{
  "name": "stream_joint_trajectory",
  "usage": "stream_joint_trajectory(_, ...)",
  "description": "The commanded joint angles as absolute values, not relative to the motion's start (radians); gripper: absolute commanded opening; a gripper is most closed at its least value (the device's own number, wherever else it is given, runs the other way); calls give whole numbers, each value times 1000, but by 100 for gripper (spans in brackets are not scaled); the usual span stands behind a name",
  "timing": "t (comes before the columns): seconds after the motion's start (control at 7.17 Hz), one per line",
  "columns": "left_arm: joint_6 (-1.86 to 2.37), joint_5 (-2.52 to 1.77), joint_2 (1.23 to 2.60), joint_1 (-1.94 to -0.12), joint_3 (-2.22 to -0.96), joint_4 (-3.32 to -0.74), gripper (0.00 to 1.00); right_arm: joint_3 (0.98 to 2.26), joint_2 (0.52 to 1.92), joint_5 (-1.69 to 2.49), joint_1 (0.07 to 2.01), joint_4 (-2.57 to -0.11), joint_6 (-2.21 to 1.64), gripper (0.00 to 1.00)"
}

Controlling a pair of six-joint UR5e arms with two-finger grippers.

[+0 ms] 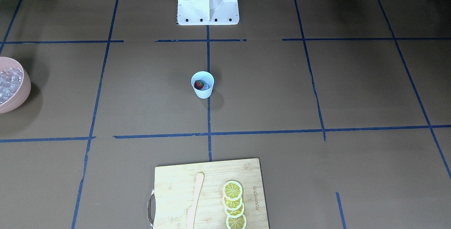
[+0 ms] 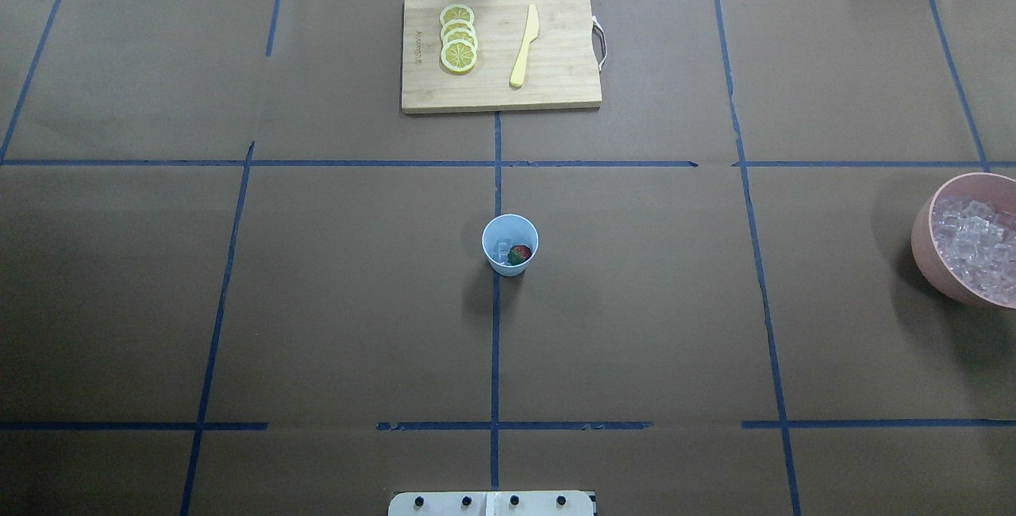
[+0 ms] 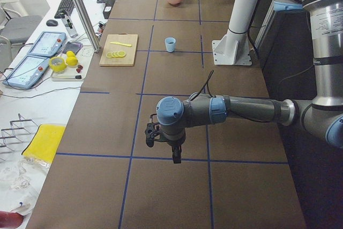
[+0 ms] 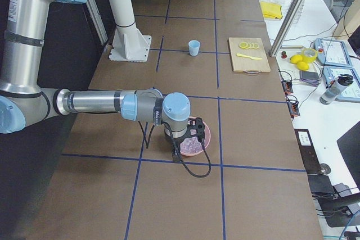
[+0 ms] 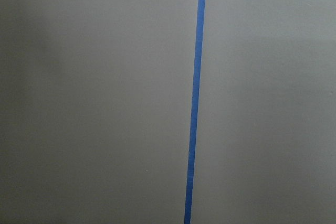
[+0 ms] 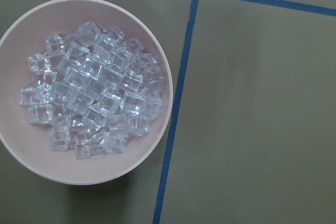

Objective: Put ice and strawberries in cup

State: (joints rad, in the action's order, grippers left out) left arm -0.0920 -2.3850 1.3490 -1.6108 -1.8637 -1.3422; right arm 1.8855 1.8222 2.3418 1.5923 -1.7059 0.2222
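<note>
the cup [image 2: 509, 244] stands upright in the middle of the bench, on the centre tape line, well apart from every edge. inside it lie one strawberry [image 2: 520, 254] and a few cubes of ice [image 2: 501, 248], the berry touching them. by my reading both ingredients are in, and the task is at or near its end.

the pink bowl [image 6: 167, 77] sits at the right end of the bench, and a heap of cubes [image 6: 94, 87] fills it. the right arm [image 4: 101, 102] hangs over it, its wrist camera looking straight down into the heap. the left arm [image 3: 241, 110] hangs over bare bench near the left end. the left jaws and the right jaws show only in the side views, so i cannot tell whether either pair is open or closed.

if one more cube is wanted, the right arm is the one placed for it. it should come straight down on a cube at the top of the heap, away from the bowl's rim, and close on two flat faces, since the cubes look slick and loose. it should lift clear of the rim before crossing. the release should be low and centred over the cup's mouth. the cup looks light and narrow, so a nudge on its rim could tip it, and a high drop could bounce out.

the cutting board [image 2: 500, 91] with lemon slices [image 2: 459, 38] at the far edge plays no part.
</note>
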Motion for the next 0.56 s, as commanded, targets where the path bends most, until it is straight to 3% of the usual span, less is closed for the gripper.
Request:
stream_joint_trajectory(0.0, -92, -2382, 1348, -1611, -1868, -1344, 100, 1882, 1821, 2344, 1592, -1695, 221, 100)
stream_joint_trajectory(0.42, -92, -2382, 1354, -1609, -1858, -1344, 100, 1882, 1822, 2344, 1592, -1683, 222, 100)
